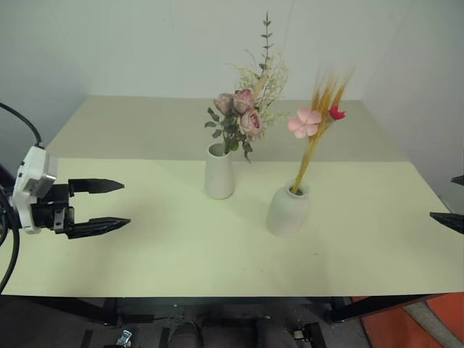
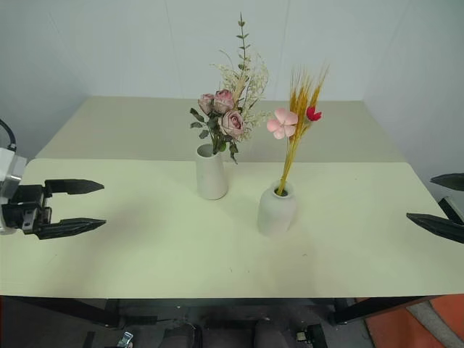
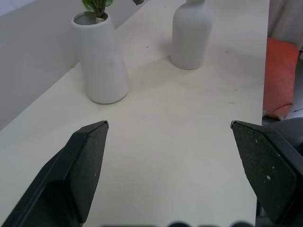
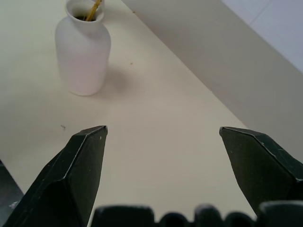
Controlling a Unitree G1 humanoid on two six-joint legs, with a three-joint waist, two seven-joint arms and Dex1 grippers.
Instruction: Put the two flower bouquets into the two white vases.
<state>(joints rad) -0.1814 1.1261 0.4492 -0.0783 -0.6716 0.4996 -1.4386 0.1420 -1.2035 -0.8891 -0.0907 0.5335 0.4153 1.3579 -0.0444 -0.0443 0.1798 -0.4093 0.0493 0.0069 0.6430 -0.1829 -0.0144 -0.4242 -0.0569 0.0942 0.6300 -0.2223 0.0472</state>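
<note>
The bushy bouquet (image 1: 243, 116) of pink roses, cream sprigs and green leaves stands in the tall tapered white vase (image 1: 219, 172) at the table's middle. To its right, the slim bouquet (image 1: 319, 119) of yellow-orange stalks, a pink blossom and red buds stands in the rounder white vase (image 1: 288, 210). My left gripper (image 1: 116, 204) hovers open over the table's left side, well clear of both vases. At the table's right edge my right gripper (image 2: 438, 199) is open too, with nothing between its fingers.
The pale table (image 1: 145, 246) has broad bare surface in front of the vases and on both sides. A white wall (image 1: 145, 43) rises behind its far edge. Something orange-red (image 1: 442, 319) lies on the floor at the lower right.
</note>
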